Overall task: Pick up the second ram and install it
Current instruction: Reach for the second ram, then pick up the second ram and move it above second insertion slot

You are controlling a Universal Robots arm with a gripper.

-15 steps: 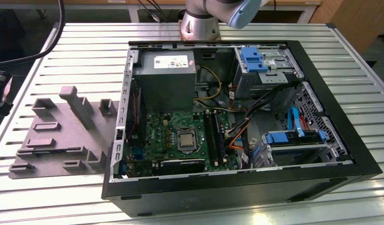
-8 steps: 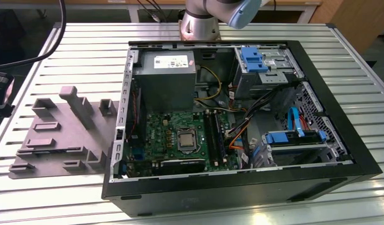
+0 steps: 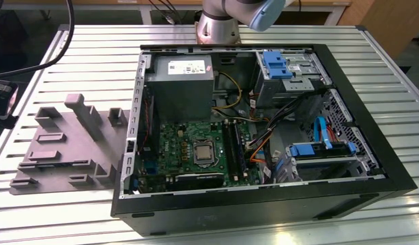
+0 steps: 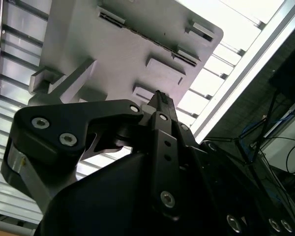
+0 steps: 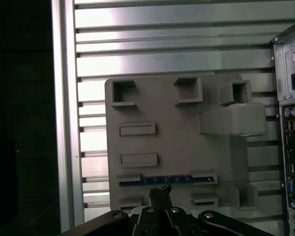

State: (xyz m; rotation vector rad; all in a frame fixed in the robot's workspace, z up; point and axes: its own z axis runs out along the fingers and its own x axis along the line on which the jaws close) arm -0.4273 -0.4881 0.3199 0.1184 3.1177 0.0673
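Slatted metal makes up the counter [image 3: 393, 76], which carries an open computer case [image 3: 264, 209] and, on the exterior view's left, a grey tray [image 3: 60, 153] of raised blocks. The green board [image 3: 189, 148] lies inside the case.

The second ram [image 5: 167, 180] stands on its long edge in the tray, held at each end by a small holder [image 5: 129, 178]. It reads as a thin dark strip in both wrist views [image 4: 142, 37]. The gripper [image 5: 160, 189] hangs above the tray, apart from it, over the side where the ram sits and about level with the middle of the ram's length. Its tips appear closed together, and it holds nothing.

The step in hand looks like the approach to the pick. To do it well, I judge:

- **Opening:** the gripper needs to open before it comes down, just wide enough to pass either side of the stick.
- **Alignment:** the pads should meet the two flat faces, square to the long edge and at mid-length, so the ram doesn't swing.
- **Clearance:** the tall block [image 5: 233, 120] and the end holders stand close by, so a straight vertical path is safest.
- **Grip:** firm enough to hold, but gentle on the chips.
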